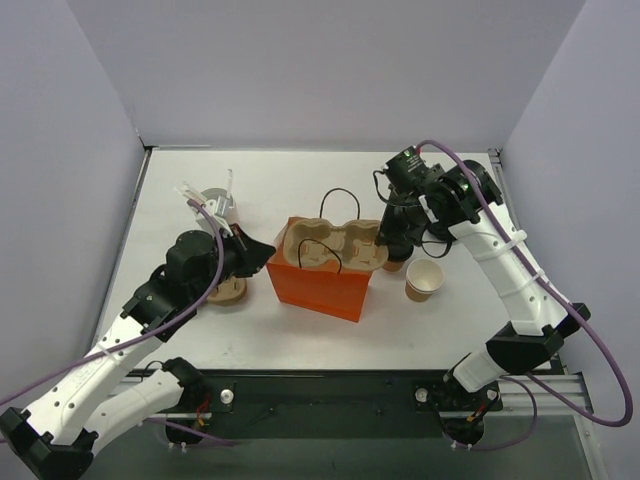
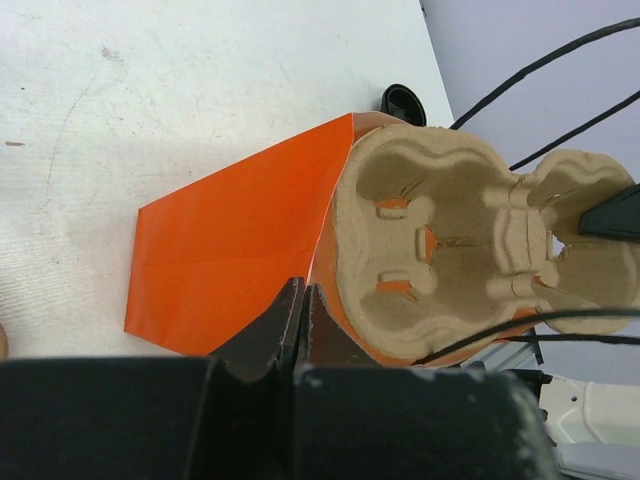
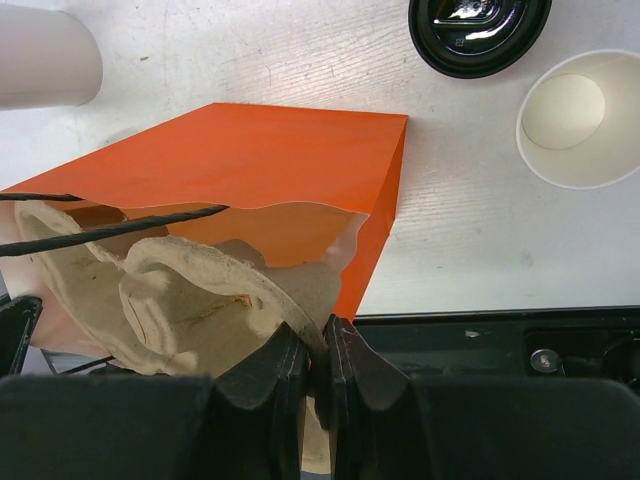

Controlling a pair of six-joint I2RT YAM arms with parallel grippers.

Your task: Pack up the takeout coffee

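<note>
The takeout coffee shows by its black lid [image 3: 478,30] at the top of the right wrist view and behind the bag in the left wrist view [image 2: 403,102]. In the top view it is mostly hidden under my right gripper. The orange bag [image 1: 318,285] stands mid-table with a tan pulp cup carrier [image 1: 335,245] resting in its open mouth. My left gripper [image 1: 262,252] is shut on the bag's left rim [image 2: 312,285]. My right gripper [image 1: 388,245] is shut on the carrier's right edge [image 3: 300,320].
A tan cup with no lid [image 1: 424,280] stands right of the bag, near the coffee. A white cup of stirrers [image 1: 222,205] stands at the back left. A tan round thing [image 1: 228,291] lies under my left arm. The bag's black cord handles [image 1: 340,200] stick up.
</note>
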